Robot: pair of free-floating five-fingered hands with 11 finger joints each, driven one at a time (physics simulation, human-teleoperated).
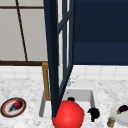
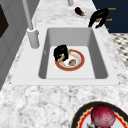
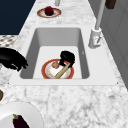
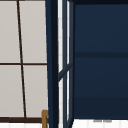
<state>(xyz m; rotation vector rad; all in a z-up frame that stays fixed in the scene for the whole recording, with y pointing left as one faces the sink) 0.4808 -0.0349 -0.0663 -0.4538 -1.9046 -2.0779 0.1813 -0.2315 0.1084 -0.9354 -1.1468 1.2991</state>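
My left hand is down in the sink basin, its fingers curled round a tan wooden stick that lies across a red-rimmed plate. The same hand sits over the plate's rim; a small brown lump rests on the plate. In the front view the left hand is mostly hidden behind a big red ball. My right hand hangs idle over the sink's front right corner, fingers drooping and holding nothing; it is also in the side views.
A plate with a red fruit stands on the left counter. A white plate with an eggplant and a small jar are on the right. The faucet rises behind the sink. An open dark-blue cabinet door with glass panes juts over the basin.
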